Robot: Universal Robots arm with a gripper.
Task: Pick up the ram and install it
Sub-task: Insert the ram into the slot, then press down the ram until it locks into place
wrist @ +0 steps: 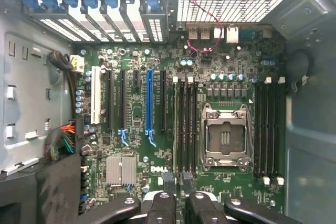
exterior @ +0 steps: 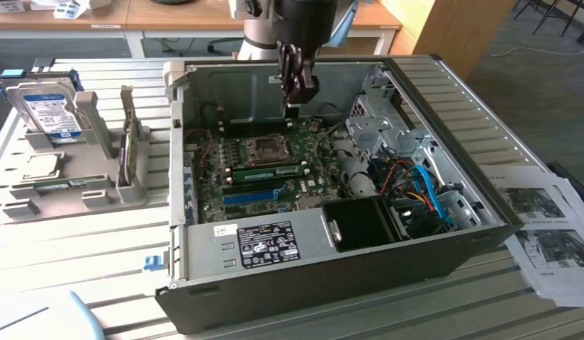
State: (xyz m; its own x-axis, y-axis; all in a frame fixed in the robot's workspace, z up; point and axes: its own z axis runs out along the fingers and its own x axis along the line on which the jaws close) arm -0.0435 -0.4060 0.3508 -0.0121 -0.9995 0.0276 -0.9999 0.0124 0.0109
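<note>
You had the gripper (exterior: 294, 99) hanging over the open computer case (exterior: 368, 276), jaws a little apart with nothing visible between them. The ram (exterior: 271, 172) lay along the motherboard (exterior: 306, 190), between the CPU socket (exterior: 269, 146) and the blue slot (exterior: 251, 195), well below the jaws; you couldn't tell whether it was seated.

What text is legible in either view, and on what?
"DELL": white print on the motherboard, wrist view.
Sticker on the computer case: print and symbols, too small to read.
Blue-and-white label on the hard drive: too blurred to read.
Printed sheets, the exterior view's right: text unreadable.
</note>
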